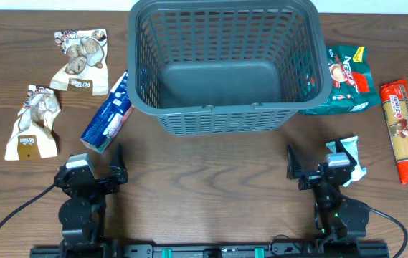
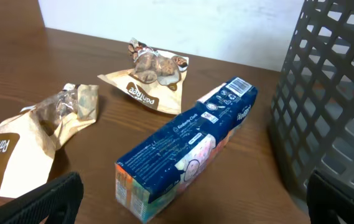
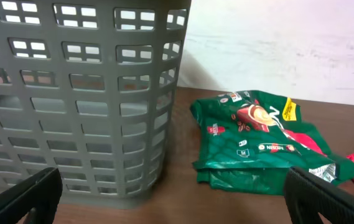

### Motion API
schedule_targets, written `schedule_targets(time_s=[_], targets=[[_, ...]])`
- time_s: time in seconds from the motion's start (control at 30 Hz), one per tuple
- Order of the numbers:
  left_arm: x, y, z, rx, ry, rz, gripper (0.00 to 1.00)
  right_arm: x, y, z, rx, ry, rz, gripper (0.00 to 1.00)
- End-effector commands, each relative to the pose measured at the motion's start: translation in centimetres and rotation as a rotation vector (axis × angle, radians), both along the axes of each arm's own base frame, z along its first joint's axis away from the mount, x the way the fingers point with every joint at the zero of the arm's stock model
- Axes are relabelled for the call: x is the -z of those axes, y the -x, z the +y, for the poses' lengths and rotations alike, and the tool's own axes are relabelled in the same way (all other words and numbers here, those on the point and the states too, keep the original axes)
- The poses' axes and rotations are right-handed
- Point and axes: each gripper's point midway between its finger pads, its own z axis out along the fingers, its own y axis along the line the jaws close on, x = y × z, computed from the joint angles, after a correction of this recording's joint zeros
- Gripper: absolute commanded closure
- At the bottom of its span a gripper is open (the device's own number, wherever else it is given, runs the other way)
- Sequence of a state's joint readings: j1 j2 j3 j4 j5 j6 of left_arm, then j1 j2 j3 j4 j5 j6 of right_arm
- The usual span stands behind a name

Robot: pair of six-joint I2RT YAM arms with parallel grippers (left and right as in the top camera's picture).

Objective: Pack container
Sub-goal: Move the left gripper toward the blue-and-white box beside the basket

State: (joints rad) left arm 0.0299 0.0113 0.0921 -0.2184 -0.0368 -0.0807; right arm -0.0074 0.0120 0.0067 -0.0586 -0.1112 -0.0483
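Observation:
The dark grey slotted container stands empty at the table's back middle; it also shows in the left wrist view and the right wrist view. A blue box lies to its left. Two brown snack packets lie further left, also in the left wrist view. A green coffee bag, a red pasta packet and a white-blue packet lie to the right. My left gripper and right gripper are open and empty near the front.
The wooden table runs to a white wall behind. Black cables trail from the grippers towards the front edge.

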Motion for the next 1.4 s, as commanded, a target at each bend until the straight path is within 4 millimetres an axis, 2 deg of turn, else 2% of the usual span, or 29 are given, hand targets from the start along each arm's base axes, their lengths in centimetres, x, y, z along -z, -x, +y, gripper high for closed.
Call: schedule_targets(time_s=[0.0, 0.83, 1.03, 1.23, 1.37], targets=[[1.4, 0.1, -0.1, 0.007, -0.003, 0.041, 0.01, 0.0, 0.0, -0.3, 0.014, 0.013, -0.002, 0.01], [1.2, 0.1, 0.1, -0.004, -0.006, 0.034, 0.01, 0.0, 0.0, -0.3, 0.014, 0.013, -0.002, 0.01], [-0.4, -0.2, 0.2, -0.013, 0.002, -0.033, 0.01, 0.0, 0.0, -0.3, 0.014, 0.013, -0.002, 0.01], [-4.2, 0.0, 0.8, -0.048, -0.005, -0.07, 0.01, 0.0, 0.0, -0.3, 0.014, 0.013, -0.002, 0.01], [-7.0, -1.0, 1.3, -0.074, -0.011, 0.014, 0.01, 0.0, 0.0, -0.3, 0.014, 0.013, -0.002, 0.01]])
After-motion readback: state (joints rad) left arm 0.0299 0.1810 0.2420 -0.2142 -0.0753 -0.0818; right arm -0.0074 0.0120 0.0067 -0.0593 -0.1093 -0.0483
